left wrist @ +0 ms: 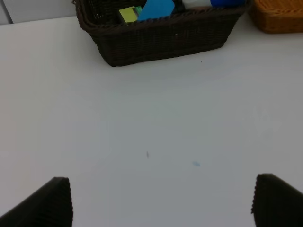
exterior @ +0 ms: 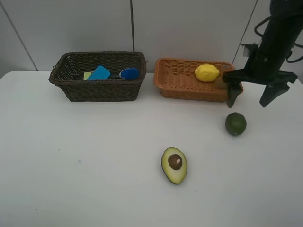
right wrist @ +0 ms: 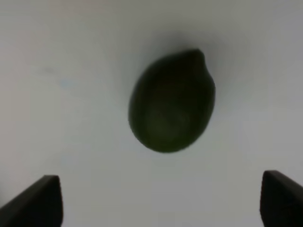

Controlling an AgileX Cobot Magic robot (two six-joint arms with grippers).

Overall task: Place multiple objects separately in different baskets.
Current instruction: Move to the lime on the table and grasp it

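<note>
Near the lime (exterior: pixel 236 124), the right gripper (exterior: pixel 248 97) hangs wide open, empty; left gripper (left wrist: pixel 161 203) likewise.

Two baskets (exterior: pixel 102 90) (exterior: pixel 189 92), one lemon (exterior: pixel 207 73), one lime (exterior: pixel 235 124), one avocado half (exterior: pixel 174 165).

Bright even light, soft shadows, blurred lime (right wrist: pixel 171 101)
</note>
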